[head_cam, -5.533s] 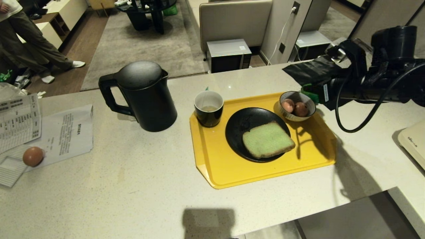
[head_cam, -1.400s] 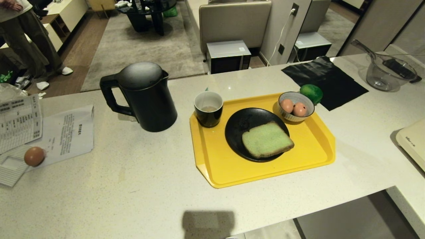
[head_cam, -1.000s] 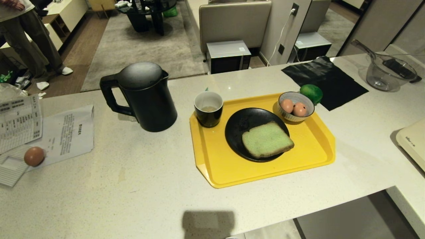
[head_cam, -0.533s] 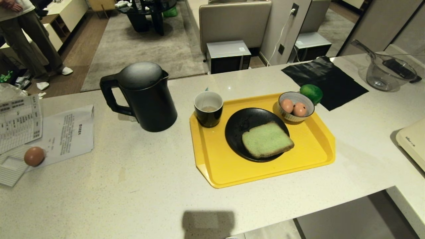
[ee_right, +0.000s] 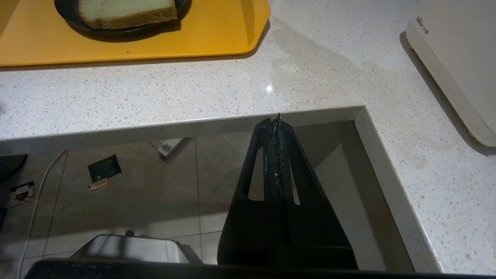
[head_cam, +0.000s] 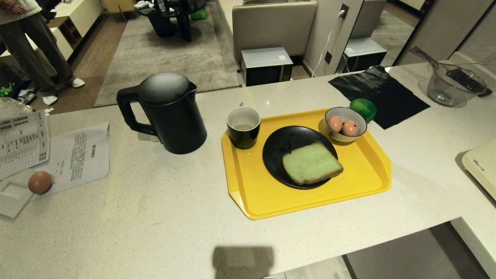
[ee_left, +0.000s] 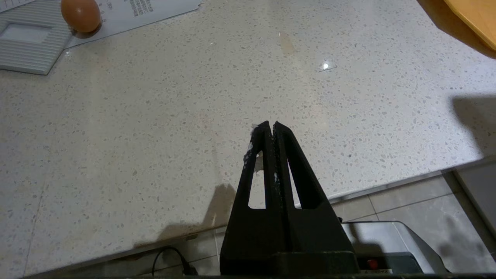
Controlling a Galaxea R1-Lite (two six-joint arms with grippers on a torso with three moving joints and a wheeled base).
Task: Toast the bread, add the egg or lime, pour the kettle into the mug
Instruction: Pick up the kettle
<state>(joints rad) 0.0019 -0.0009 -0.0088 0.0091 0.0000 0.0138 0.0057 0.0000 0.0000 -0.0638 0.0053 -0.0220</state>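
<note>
Bread (head_cam: 312,162), likely soft and light, lies on a black plate (head_cam: 279,145), best lifted by its crust; both grippers' fingers clenched, empty.

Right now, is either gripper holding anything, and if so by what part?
Nothing is held. The left gripper is shut on itself over bare counter, and the right gripper is shut empty by the counter's near edge.

We take the yellow plastic tray (head_cam: 248,193) as our landmark on the pale speckled stone worktop (head_cam: 155,217). On it, the black-and-white mug (head_cam: 243,126) stands left, the square green bread slice (head_cam: 312,162) on a round black plate (head_cam: 283,147) centre, a striped bowl (head_cam: 346,123) right. The tall black kettle (head_cam: 168,112) stands left of the tray; the round green lime (head_cam: 364,108) lies just behind the bowl.
</note>
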